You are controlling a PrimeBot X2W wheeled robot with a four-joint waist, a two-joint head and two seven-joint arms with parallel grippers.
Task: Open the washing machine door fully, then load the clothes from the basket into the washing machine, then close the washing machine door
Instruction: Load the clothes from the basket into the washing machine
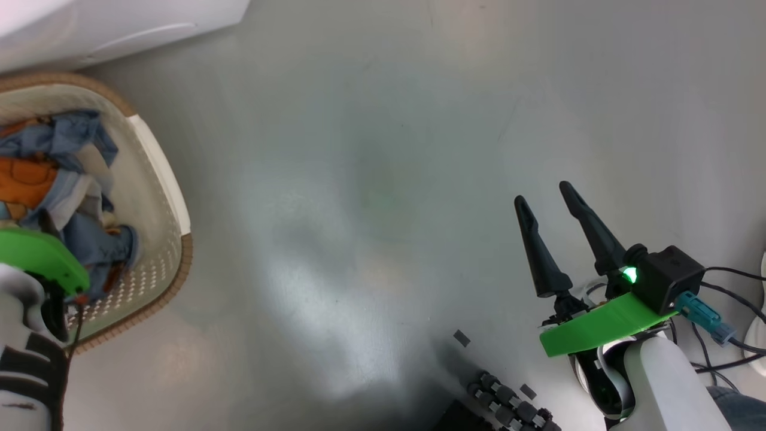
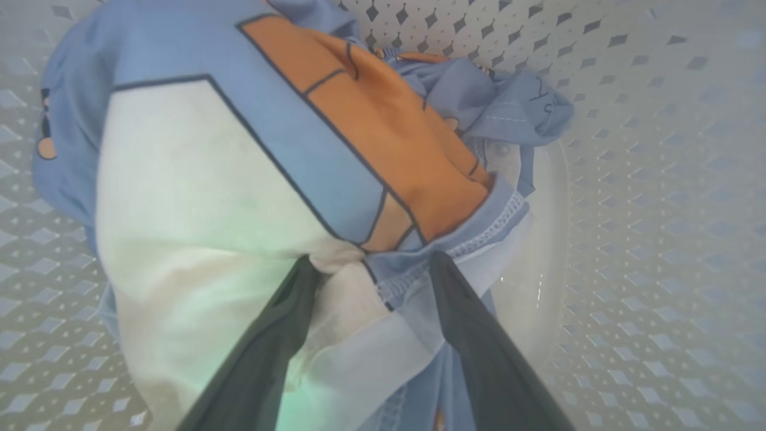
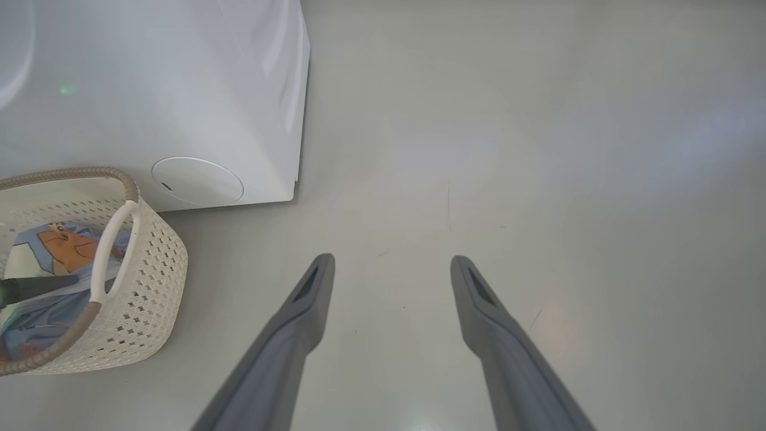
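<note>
Our left gripper (image 2: 374, 261), jaws spread, presses into the clothes (image 2: 197, 197) in the basket (image 2: 658, 179); our right gripper (image 3: 392, 260) hangs spread above the floor (image 3: 538, 120).

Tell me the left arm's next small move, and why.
Probably close the left gripper: its jaws stand open, sunk into the clothes inside the basket, with a fold of cream and blue fabric between them. Nothing looks gripped yet, so closing should secure it before lifting.

I can read no text, number or brand anywhere. The clothes (image 2: 239, 179) at the tips of my left gripper (image 2: 374, 258) carry only blue, cream and orange cartoon shapes with dark outlines. Small dark marks on the blue cloth beyond are too blurred to make out.
</note>
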